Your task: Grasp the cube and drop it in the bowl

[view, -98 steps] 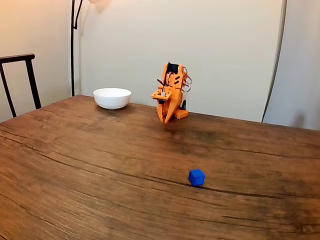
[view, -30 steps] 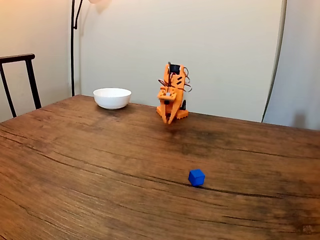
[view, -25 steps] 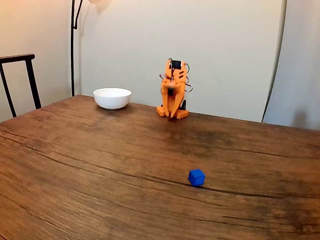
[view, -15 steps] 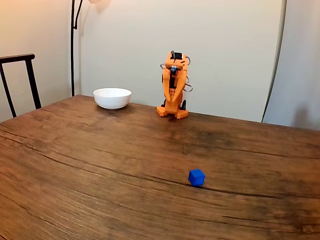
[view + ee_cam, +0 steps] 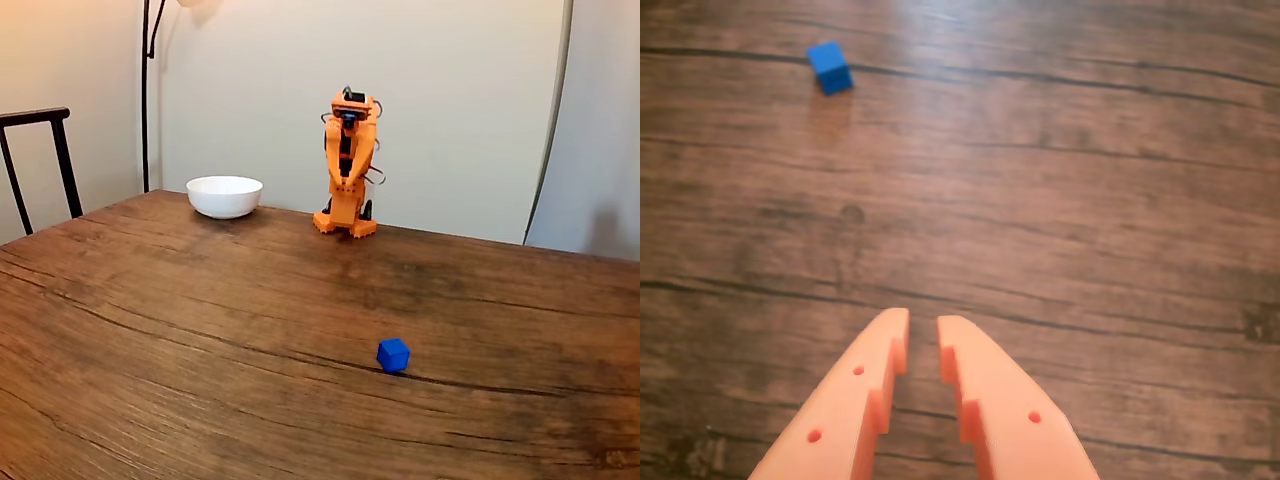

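In the wrist view, your orange two-finger pincer (image 5: pixel 923 335) comes in from the bottom edge, its jaws a narrow gap apart with nothing between them, hanging over bare dark wooden table (image 5: pixel 1090 230). The small matte bright-blue cube (image 5: pixel 829 67) lies at the upper left of this view, well apart from the fingertips, resting on the table just beside a dark grain line that runs across the wood

In the fixed view, you can see the orange arm (image 5: pixel 346 165) standing at the far edge of the table (image 5: pixel 150 330), folded upright against the pale wall. Its pincer is too small here for you to tell how its jaws stand. The cube (image 5: pixel 393 355) sits on the table nearer the camera, a little to the right of the arm's base and well apart from it. The plain round glossy white bowl (image 5: pixel 224 196) stands at the far edge to the left of the arm, near it but not touching. A dark chair back (image 5: pixel 40 160) shows at the left edge
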Controlling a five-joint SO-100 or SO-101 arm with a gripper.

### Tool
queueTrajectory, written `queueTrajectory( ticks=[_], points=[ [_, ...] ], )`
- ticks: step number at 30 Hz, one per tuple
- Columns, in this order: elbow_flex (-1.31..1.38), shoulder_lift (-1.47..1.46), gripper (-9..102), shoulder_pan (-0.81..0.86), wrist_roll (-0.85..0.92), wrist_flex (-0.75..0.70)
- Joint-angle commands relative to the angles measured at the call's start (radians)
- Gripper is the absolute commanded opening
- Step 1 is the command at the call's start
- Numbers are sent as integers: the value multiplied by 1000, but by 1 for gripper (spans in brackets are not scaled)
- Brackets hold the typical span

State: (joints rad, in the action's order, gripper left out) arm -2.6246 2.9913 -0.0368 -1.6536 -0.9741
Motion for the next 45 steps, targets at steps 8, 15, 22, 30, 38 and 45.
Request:
queueTrajectory(
  ticks=[8, 15, 22, 30, 38, 45],
  points=[
    [383, -552, 3, -8, -100, 84],
    [565, -775, 3, -51, -143, 86],
    [683, -939, 3, -100, -195, 183],
    [785, -1155, 3, -141, -201, 284],
    [888, -1342, 5, -169, -224, 377],
    [965, -1471, 22, -172, -215, 411]
  ],
)
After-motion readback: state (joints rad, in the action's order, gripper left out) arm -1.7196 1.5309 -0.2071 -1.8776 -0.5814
